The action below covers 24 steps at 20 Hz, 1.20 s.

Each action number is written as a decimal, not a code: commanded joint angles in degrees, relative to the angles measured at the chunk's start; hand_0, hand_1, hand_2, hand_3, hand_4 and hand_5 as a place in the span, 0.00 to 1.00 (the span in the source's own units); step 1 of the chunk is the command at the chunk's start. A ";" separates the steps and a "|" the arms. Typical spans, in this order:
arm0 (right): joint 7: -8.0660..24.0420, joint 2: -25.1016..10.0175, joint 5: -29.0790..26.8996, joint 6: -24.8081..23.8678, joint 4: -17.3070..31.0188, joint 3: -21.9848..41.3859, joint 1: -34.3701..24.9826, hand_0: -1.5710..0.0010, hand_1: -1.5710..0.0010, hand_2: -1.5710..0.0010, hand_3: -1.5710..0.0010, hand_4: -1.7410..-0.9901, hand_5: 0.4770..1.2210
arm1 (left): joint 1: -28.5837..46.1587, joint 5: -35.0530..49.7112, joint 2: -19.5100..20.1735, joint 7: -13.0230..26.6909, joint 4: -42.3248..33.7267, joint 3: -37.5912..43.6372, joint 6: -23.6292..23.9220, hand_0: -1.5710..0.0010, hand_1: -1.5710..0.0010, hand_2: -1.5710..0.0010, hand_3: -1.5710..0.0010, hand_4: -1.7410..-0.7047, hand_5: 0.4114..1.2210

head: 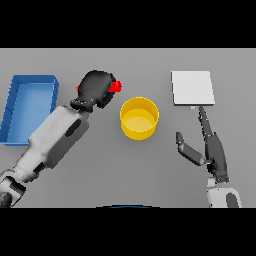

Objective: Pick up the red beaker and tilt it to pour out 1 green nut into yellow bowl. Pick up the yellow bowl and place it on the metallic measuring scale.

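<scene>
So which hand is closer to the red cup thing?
Left. The left hand is wrapped around the red beaker. The right hand is far off, past the yellow bowl, below the scale.

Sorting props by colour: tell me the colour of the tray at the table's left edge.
Blue tray; the head view shows it.

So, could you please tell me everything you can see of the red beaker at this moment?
Only small parts of the red beaker show: a bright red piece sticking out to the right of the left hand, and a thin red sliver at the hand's left edge. The dark hand is wrapped around it and hides most of it, so its shape, tilt and contents cannot be made out. It sits up and to the left of the yellow bowl, apart from the bowl's rim, and to the right of the blue tray.
</scene>
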 commanded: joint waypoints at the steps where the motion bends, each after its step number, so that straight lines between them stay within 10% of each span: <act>1: 0.29 0.32 -0.04 -0.20 -0.35 0.08 -0.09 1.00 1.00 1.00 1.00 0.62 0.30 | -0.78 -1.14 0.31 -0.03 -0.19 -1.32 -0.67 0.00 0.00 0.00 0.00 0.00 0.95; 9: -1.06 0.60 -2.60 0.09 1.19 -1.57 -0.30 1.00 1.00 1.00 1.00 0.60 0.27 | -10.92 -8.71 2.59 -3.49 3.64 -12.20 -11.37 0.00 0.00 0.00 0.19 0.04 0.99; 24: 0.16 2.31 -1.36 -1.61 2.21 -1.08 -0.46 1.00 1.00 1.00 1.00 0.62 0.16 | -23.94 -20.59 0.25 -11.76 12.90 -32.64 -18.02 0.00 0.00 0.00 0.01 0.00 1.00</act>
